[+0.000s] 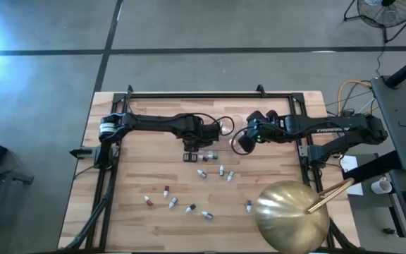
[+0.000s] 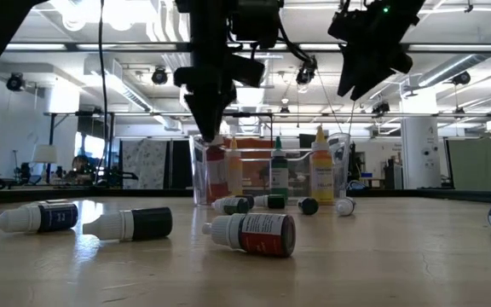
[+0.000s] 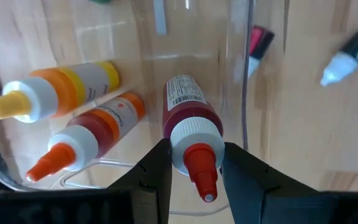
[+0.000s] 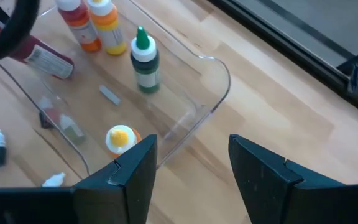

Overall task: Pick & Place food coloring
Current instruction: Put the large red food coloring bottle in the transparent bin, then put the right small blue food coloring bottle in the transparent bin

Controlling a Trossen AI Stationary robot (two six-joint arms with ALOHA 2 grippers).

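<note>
A: What is the surface, and the room?

B: A pale wood table with a black frame at its edges, on a grey concrete floor. The low view looks into a big open hall with ceiling lights, ducts and white pillars. A fan shows at upper right of the high view.

A: Where are the grippers?

B: The left gripper hangs over the clear tub at frame centre in the high view, its fingers closed on the neck of a red-capped bottle that is tilted inside the tub. The right gripper hovers just right of the tub, fingers parted with nothing between them.

A: What does one view give that the others lack?

B: The left wrist view shows the grip itself, plus a yellow-tipped and an orange-tipped bottle in the tub. The right wrist view shows a green-capped bottle upright in the tub and a yellow cap seen from above. The low view shows loose bottles lying on their sides; the nearest has a red label. Only the high view shows the gold dome at lower right, with a stick lying across it.

A: Counts?

B: One tub and one dome. About eleven loose bottles lie scattered below the tub in the high view; some are too small to be sure. In the tub I count five, the held one included.
</note>
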